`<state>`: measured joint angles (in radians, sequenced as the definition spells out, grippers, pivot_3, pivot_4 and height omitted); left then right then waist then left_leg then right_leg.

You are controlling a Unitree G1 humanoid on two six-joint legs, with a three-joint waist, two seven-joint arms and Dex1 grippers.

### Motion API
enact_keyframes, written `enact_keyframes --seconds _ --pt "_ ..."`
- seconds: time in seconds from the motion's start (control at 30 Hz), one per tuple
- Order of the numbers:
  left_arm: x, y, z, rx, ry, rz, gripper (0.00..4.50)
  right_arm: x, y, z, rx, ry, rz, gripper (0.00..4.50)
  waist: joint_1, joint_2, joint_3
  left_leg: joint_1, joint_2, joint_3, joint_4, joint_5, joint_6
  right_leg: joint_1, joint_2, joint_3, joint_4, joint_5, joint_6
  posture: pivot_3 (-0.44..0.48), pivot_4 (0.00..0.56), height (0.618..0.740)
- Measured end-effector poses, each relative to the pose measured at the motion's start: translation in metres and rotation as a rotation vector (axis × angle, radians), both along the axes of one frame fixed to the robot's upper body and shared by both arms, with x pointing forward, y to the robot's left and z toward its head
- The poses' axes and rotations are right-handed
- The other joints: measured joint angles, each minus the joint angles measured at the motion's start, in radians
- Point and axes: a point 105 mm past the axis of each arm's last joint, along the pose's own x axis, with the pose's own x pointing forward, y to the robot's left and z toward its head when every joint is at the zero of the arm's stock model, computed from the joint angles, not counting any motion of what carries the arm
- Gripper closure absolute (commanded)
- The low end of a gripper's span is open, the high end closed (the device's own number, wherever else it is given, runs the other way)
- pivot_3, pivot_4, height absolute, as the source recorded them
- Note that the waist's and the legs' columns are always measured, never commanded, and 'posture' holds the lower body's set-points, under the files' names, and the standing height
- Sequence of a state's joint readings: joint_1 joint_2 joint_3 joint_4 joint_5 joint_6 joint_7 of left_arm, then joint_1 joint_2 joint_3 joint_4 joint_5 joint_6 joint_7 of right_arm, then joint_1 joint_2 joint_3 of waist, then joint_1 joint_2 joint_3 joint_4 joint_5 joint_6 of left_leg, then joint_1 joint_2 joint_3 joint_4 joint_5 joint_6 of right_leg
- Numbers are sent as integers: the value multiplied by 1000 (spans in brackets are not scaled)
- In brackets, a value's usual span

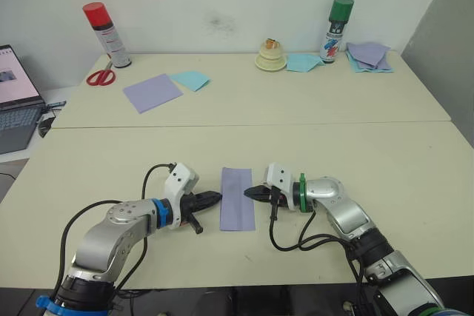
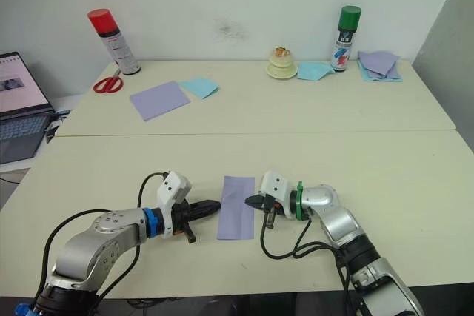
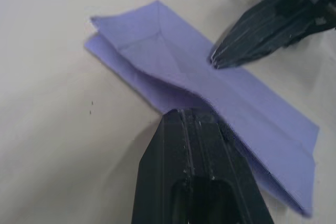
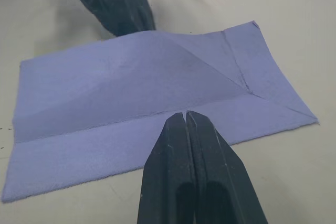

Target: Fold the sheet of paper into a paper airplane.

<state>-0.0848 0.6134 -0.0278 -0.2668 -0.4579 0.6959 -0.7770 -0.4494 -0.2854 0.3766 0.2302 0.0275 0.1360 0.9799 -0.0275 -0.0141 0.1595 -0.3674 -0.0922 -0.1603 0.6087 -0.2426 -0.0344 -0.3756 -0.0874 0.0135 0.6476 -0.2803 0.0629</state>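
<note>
The sheet of paper (image 1: 237,197) lies folded into a narrow lavender strip on the near table, with diagonal creases at one end (image 3: 157,45). My left gripper (image 1: 215,197) is shut, its tip at the strip's left long edge, where the upper layer rises slightly (image 3: 178,85). From the other side my right gripper (image 1: 249,192) is shut too, its tip resting on the strip's right edge (image 4: 185,115). The two tips face each other across the strip. Whether either tip is under a layer I cannot tell. No paper airplane shape shows.
On the far table stand a red spray can (image 1: 104,33), scissors (image 1: 100,75), a smooth lavender sheet (image 1: 152,92), a light blue sheet (image 1: 190,79), a small cream ornament (image 1: 271,55), a green-capped can (image 1: 337,31) and a paper pile (image 1: 369,55). A laptop (image 1: 15,94) sits far left.
</note>
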Motion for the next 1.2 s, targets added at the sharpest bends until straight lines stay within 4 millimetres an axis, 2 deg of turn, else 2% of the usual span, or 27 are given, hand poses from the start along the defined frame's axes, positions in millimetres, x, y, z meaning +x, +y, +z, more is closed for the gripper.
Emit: enact_keyframes --seconds 0.13,0.3,0.33,0.43,0.53,0.63,0.7,0.8,0.93,1.07,1.2 --pt "6 -5 4 -9 -24 -6 4500 0 0 -1 0 3 -2 4457 1 0 0 0 0 0 0 0 0 0 0 0 0 0 0 0 150 740" --pt "20 -15 20 -38 -85 -13 4500 0 1 1 5 22 -11 4457 -1 0 0 0 0 1 0 0 0 2 0 -1 0 0 0 0 150 740" --pt "21 -15 22 -39 -91 -18 4500 0 1 2 10 40 -17 4296 -2 0 0 -1 0 1 0 0 0 2 0 -1 1 0 0 0 150 740" --pt "20 -17 23 -37 -91 -31 4500 -3 -1 6 26 110 -34 3544 -1 0 0 -5 0 0 0 0 -1 -1 0 0 1 0 0 0 150 740" --pt "19 -21 21 -32 -83 -49 4500 -6 -15 14 2 161 -40 2422 -1 0 0 -17 -1 0 3 3 -4 -12 0 -1 2 2 -1 0 150 740" --pt "19 -25 21 -30 -83 -65 4500 -1 -30 26 -11 176 -72 1367 1 -1 0 -18 -1 0 3 3 -4 -13 0 -1 2 2 -1 0 150 740" --pt "20 -28 23 -30 -93 -75 4500 2 -35 40 19 228 -86 1367 0 -1 1 -18 0 0 3 3 -4 -13 0 -1 2 2 -1 0 150 740" --pt "21 -34 28 -39 -108 -93 4500 1 -38 62 116 397 -127 1367 -2 -1 1 -18 0 0 3 3 -4 -13 0 -1 2 2 -2 0 150 740" --pt "21 -35 28 -39 -107 -100 4500 -4 -33 77 219 664 -187 1367 -2 -1 1 -19 0 0 3 3 -4 -13 0 0 2 2 -2 0 150 740" --pt "22 -37 31 -39 -116 -111 4500 -12 -30 79 203 833 -240 1367 0 -1 1 -19 -1 0 3 2 -4 -13 0 0 2 2 -2 0 150 740" --pt "22 -42 35 -48 -127 -125 4500 -19 -22 74 188 904 -247 1367 -1 -1 1 -19 -1 0 3 2 -4 -14 0 0 3 2 -2 0 150 740"
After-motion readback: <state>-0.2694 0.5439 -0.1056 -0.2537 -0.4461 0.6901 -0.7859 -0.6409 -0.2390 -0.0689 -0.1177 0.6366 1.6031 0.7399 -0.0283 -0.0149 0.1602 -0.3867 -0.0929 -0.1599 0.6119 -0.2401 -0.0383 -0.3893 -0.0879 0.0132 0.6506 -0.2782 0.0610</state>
